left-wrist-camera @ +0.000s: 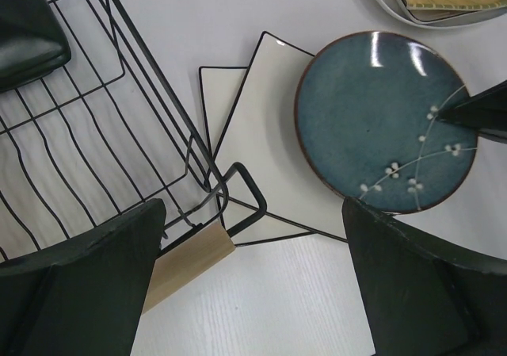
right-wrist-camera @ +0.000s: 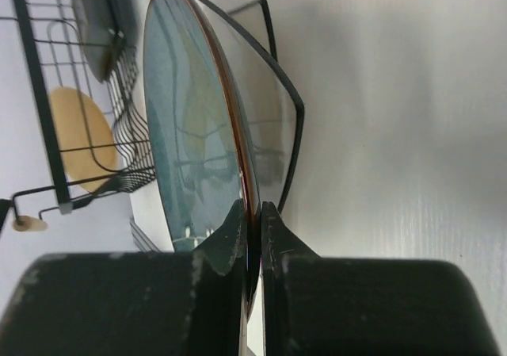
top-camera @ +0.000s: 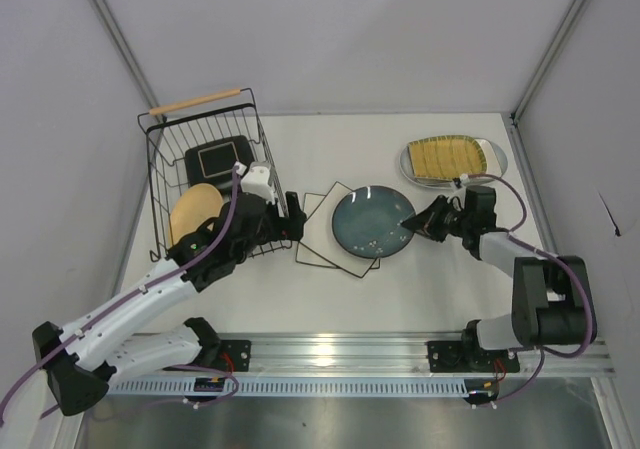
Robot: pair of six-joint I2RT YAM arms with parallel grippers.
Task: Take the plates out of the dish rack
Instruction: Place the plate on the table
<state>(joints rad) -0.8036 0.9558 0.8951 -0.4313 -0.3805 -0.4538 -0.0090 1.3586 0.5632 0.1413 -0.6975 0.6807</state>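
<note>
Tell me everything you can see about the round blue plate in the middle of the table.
The blue plate is round, glossy speckled teal, apparently glazed ceramic, with a thin brown rim and small white blossom sprigs near one edge. It is held face up, roughly flat, just above two overlapping white square plates with black edges, between the wire rack and a yellow ribbed plate. The right hand is shut on its rim on the side away from the rack.

You've got eight plates (top-camera: pixel 372 221) to count: two inside the one dish rack (top-camera: pixel 197 101), five on the desk (top-camera: pixel 330 299), one in your right hand.
</note>
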